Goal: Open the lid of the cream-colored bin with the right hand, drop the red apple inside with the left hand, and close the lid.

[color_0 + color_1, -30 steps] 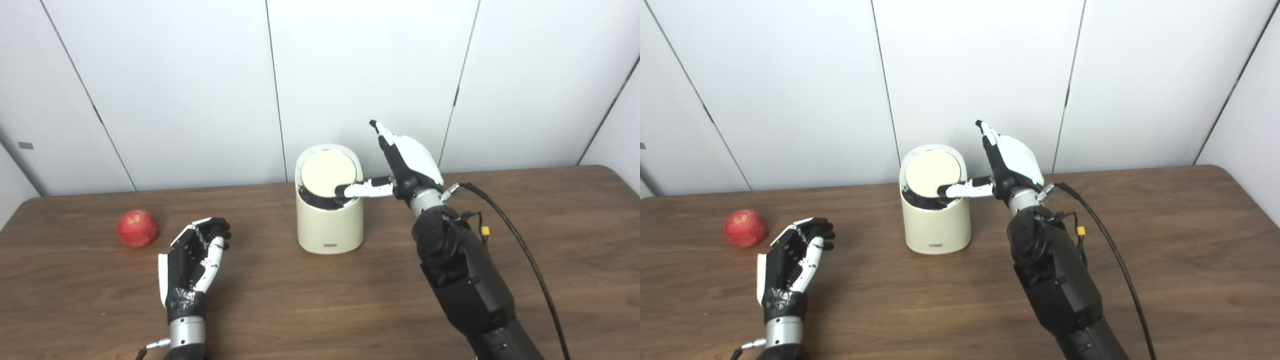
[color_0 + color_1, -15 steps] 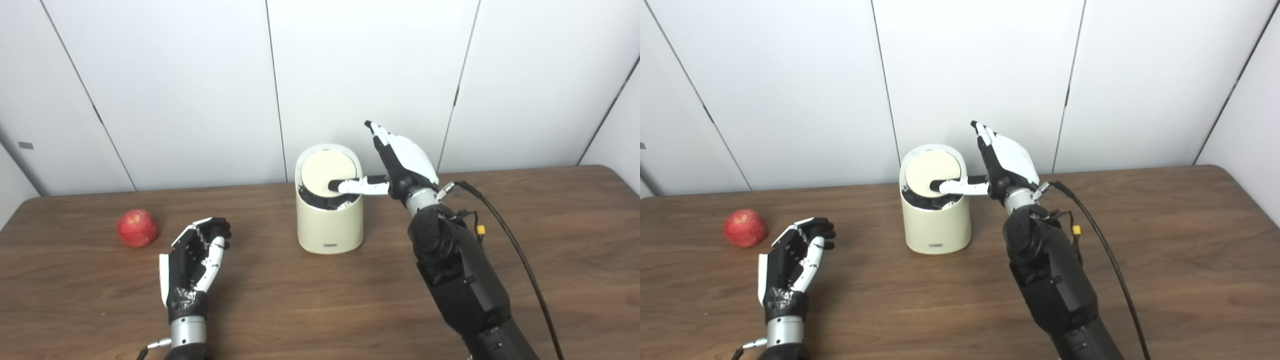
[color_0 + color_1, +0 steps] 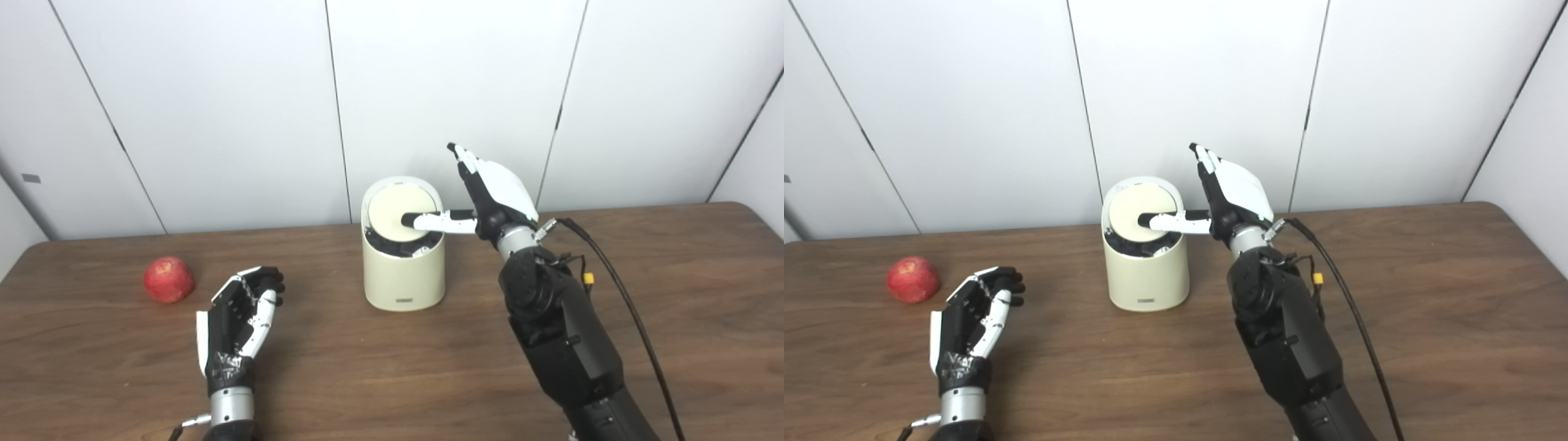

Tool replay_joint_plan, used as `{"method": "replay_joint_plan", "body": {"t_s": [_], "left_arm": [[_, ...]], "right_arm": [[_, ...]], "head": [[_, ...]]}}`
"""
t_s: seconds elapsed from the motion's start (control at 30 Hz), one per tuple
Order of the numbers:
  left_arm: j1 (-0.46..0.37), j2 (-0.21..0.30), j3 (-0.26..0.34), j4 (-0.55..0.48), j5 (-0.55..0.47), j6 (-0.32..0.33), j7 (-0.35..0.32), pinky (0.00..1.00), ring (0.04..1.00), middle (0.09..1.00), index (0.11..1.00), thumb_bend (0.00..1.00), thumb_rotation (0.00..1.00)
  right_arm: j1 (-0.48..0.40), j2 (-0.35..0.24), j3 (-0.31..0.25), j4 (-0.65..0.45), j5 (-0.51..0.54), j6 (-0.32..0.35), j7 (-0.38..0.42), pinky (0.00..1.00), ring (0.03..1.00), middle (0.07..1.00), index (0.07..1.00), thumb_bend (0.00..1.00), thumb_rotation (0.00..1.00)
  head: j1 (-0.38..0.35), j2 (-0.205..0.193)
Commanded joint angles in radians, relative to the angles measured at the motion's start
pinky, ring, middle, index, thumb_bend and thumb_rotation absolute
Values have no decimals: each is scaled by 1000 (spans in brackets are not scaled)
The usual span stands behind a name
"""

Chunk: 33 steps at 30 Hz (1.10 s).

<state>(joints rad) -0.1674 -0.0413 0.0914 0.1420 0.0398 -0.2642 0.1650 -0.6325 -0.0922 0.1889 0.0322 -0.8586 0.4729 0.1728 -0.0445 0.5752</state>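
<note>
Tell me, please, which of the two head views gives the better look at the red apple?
The left eye view: the red apple sits well inside the frame on the table, whole and unobstructed. The right eye view shows the same apple, equally whole, only nearer the picture's left edge.

right hand (image 3: 493, 196) shifted left, thumb further over tilted lid (image 3: 398, 211)

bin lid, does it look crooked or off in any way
Yes. The lid sits tilted, with a glossy dark panel between its near edge and the bin's front rim. The right hand has its thumb against it. Nothing is spilled.
</note>
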Motion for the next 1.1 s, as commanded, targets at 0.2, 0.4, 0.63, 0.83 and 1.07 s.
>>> {"method": "replay_joint_plan", "body": {"t_s": [0.2,0.4,0.63,0.83,1.07], "left_arm": [[13,-25,-16,-18,19,15,11,552,602,617,598,295,323],[11,-29,-17,-18,29,16,20,558,601,617,598,299,330],[12,-31,-18,-28,29,23,22,556,599,620,601,296,360],[9,-30,-16,-21,20,13,19,556,598,619,600,303,357],[5,-34,-16,-21,25,16,25,545,594,616,597,298,358]], "right_arm": [[-80,6,-5,23,-27,-4,-14,958,988,988,980,941,560],[-85,12,-1,42,-47,-3,-11,949,989,986,969,977,519],[-88,19,-2,66,-109,-3,13,948,991,990,972,982,382],[-84,19,1,67,-129,-3,14,948,991,990,972,974,256],[-77,15,7,64,-128,-4,-3,946,993,991,980,966,234]], "head": [[5,6],[9,7],[9,10],[8,11],[7,9]]}}
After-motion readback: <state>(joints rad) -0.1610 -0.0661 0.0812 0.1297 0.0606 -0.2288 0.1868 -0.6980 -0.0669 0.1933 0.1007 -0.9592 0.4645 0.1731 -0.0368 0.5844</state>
